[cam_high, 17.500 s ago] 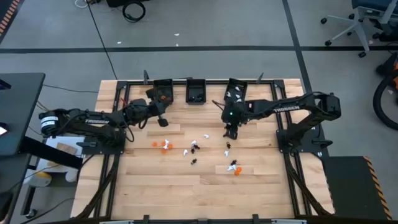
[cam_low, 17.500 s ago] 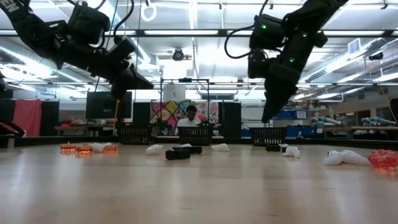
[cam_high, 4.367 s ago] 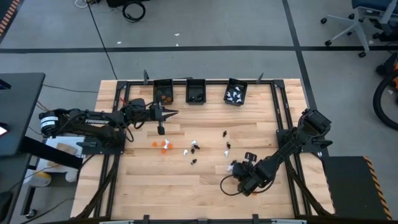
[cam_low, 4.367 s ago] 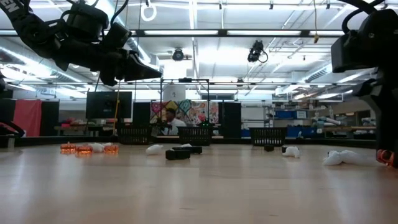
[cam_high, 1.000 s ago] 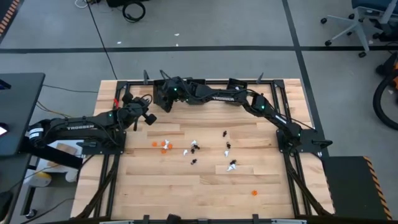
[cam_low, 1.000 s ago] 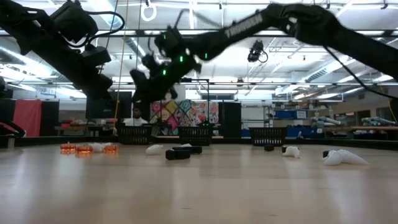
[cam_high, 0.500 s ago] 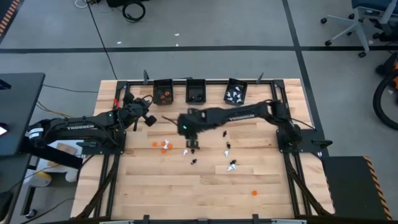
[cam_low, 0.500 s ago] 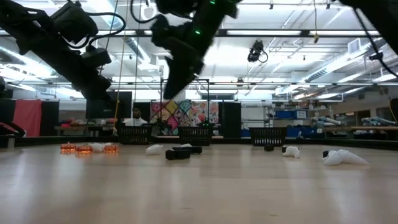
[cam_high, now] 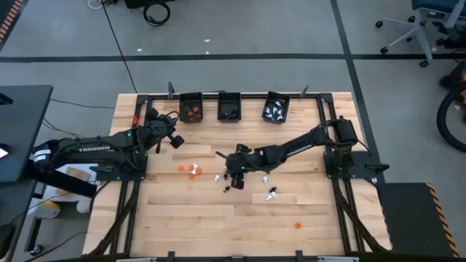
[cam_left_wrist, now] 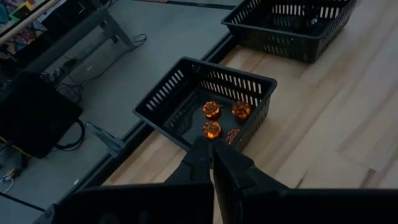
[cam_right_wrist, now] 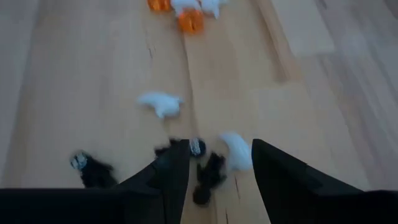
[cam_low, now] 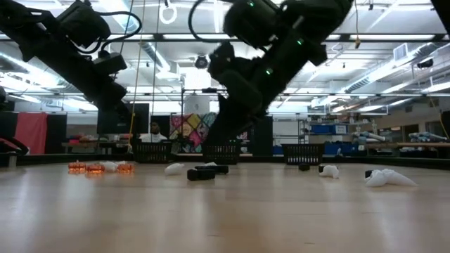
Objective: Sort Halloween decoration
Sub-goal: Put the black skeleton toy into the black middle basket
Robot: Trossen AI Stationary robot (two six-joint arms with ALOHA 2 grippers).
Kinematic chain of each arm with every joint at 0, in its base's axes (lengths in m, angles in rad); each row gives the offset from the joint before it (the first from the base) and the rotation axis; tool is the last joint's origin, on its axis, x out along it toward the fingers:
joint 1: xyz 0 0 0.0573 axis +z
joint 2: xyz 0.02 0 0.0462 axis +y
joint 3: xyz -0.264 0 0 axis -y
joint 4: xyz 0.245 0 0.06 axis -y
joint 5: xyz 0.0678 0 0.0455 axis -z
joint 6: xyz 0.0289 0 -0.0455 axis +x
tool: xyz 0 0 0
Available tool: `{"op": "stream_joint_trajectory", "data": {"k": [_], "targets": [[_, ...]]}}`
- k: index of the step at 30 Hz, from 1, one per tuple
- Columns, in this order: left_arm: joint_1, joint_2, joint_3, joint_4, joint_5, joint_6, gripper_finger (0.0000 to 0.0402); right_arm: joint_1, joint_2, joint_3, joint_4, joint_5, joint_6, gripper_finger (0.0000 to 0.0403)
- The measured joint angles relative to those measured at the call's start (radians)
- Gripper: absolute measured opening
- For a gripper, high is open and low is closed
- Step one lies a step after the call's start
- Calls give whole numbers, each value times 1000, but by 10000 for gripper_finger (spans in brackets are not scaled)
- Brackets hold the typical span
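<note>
Trinkets point(cam_high: 227, 173) in orange, black and white lie scattered over the middle of the wooden table point(cam_high: 189, 218), and the right gripper point(cam_high: 228, 172) hangs low over the central cluster of them, its arm stretched across from the table's right side. Seen from the right wrist, its two dark fingers point(cam_right_wrist: 176, 167) stand apart with nothing clamped between them; a black piece point(cam_right_wrist: 210, 174) and a white piece point(cam_right_wrist: 236, 151) sit on the wood in the gap between them, another white piece point(cam_right_wrist: 160, 103) lies a little farther on, and a black one point(cam_right_wrist: 92, 165) rests off to one side. A few orange pieces point(cam_high: 188, 169) with a white one beside them lie nearer the left arm, a white and black pair point(cam_high: 271, 193) lies toward the table's front, and a lone orange piece point(cam_high: 297, 225) sits well apart near the front edge. Three small black bins stand in a row along the far edge: the left bin point(cam_high: 191, 108) holds orange pieces point(cam_left_wrist: 212, 118), the middle bin point(cam_high: 229, 106) holds dark ones, the right bin point(cam_high: 276, 108) holds white ones. The left gripper point(cam_high: 175, 138) waits near the left bin, fingers point(cam_left_wrist: 225, 163) pressed together and holding nothing, pointing at that bin in its wrist view.
</note>
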Motion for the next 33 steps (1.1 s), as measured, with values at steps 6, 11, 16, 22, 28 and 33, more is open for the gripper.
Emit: {"op": "stream_joint_trajectory", "data": {"k": [6,11,16,22,28,33], "targets": [[0,0,0,1,0,2,0,9,0,-48,35,23,27,179],[0,0,0,0,1,3,0,22,0,-102,131,24,32,179],[0,0,0,0,1,3,0,33,0,-184,276,33,62,179],[0,0,0,1,1,3,0,44,36,-253,405,53,102,178],[0,1,-1,3,1,3,0,71,146,-207,480,118,103,161],[0,1,0,4,1,12,0,92,164,-199,476,171,115,123]]}}
